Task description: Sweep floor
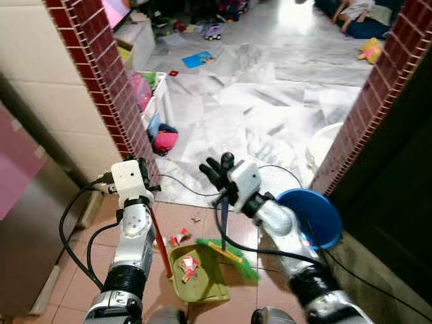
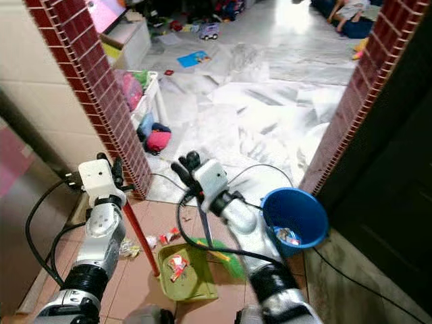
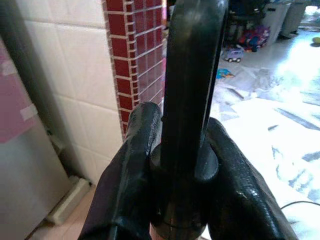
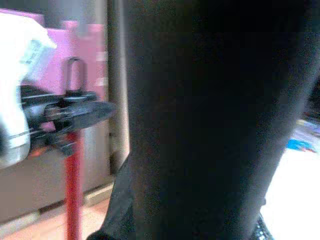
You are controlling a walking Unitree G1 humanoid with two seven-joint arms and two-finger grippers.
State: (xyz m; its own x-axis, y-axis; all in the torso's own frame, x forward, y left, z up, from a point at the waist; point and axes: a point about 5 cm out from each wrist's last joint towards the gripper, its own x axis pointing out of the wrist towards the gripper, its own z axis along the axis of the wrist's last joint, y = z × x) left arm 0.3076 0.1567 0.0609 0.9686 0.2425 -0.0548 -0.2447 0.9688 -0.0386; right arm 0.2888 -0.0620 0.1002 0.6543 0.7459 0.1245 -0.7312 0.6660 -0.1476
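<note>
Green plastic, the dustpan (image 1: 199,273) lies flat on the pinkish tile floor (image 1: 88,270) right in front of the robot, with red-and-white wrappers (image 1: 187,266) already in its tray. Another scrap (image 1: 179,236) lies on the tile just beside its rim, not yet swept in. The green brush head (image 1: 229,255) rests at the pan's far edge.

The left gripper (image 1: 143,172) has its two black fingers closed around the top of the red pole (image 1: 160,244) that runs down to the pan. The right gripper (image 1: 214,173) is closed on the dark broom handle (image 1: 223,223).

My worry is the pan: a hard stroke of the brush could, I think, shove it or flick the wrappers back out, since only the tall pole steadies it. The blue bucket (image 2: 295,217) stands near the right arm, so a wide swing might knock it. Black cables (image 1: 182,185) trail over the floor by the brick pillar (image 1: 118,101) and could catch the bristles.
</note>
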